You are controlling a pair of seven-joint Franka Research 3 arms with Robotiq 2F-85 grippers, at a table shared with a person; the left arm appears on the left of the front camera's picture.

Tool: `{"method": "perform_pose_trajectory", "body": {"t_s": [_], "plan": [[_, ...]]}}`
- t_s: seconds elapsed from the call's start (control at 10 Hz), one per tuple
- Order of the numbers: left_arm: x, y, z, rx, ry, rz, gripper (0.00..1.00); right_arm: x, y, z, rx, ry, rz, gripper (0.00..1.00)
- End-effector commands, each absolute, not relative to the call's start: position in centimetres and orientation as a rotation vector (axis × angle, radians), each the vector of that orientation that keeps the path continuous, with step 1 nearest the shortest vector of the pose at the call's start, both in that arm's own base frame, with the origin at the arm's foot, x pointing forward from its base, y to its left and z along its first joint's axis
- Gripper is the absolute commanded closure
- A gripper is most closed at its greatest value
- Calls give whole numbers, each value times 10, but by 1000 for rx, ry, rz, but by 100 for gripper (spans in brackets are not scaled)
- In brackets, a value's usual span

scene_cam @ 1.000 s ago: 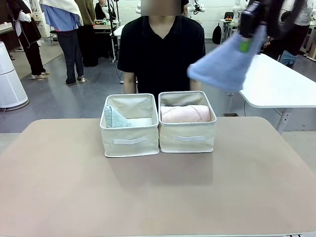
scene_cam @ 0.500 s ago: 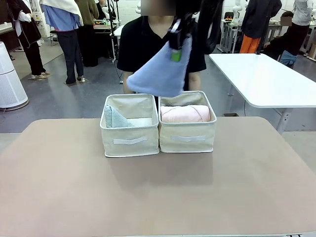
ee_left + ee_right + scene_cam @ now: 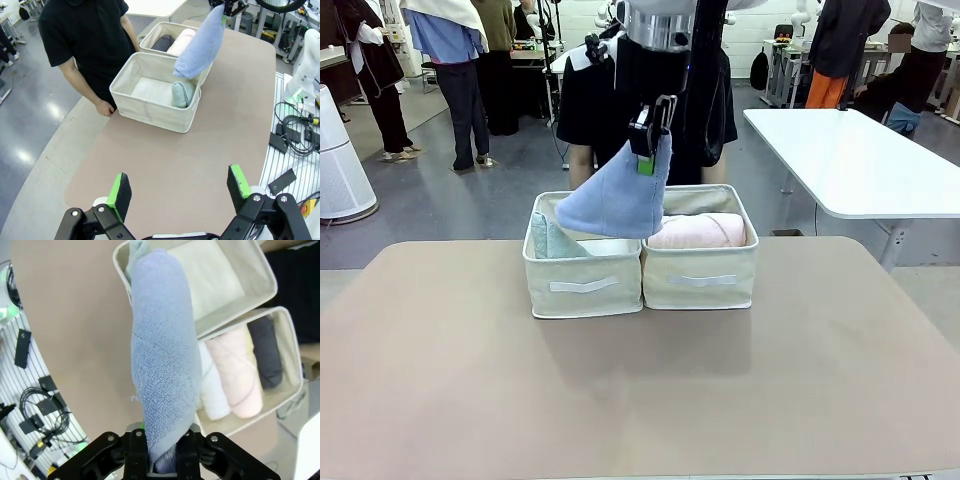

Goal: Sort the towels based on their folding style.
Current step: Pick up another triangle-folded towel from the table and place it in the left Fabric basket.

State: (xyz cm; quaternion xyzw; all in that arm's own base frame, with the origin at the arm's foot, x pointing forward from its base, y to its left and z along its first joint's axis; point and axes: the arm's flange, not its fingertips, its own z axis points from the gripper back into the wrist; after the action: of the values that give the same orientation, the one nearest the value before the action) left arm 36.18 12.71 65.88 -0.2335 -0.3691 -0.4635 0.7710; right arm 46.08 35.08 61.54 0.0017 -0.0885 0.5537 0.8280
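Swung leftward over two bins (image 3: 582, 285), right claw (image 3: 648, 150) pinches one blue towel (image 3: 615, 200); left claw (image 3: 180, 186) gapes

Bright, even light; wide-angle wrist distortion

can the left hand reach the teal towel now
Probably not cleanly: the right hand holds the blue towel low over the bin with the teal towel, though the left hand is open.

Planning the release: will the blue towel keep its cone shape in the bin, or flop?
Probably floppy: the blue towel dangles from the right gripper. Likely light: a pinch at its tip carries it. It may slump onto the teal towel.
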Motion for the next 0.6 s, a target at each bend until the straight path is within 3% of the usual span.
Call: {"method": "perform_pose_trajectory", "body": {"t_s": [0.0,0.5], "plan": [[360,127,658,-505,-797,-1019,0,458,354,621,-1,-198,1186,82],[360,127,658,-505,-797,-1019,0,458,354,621,-1,-198,1186,82]]}}
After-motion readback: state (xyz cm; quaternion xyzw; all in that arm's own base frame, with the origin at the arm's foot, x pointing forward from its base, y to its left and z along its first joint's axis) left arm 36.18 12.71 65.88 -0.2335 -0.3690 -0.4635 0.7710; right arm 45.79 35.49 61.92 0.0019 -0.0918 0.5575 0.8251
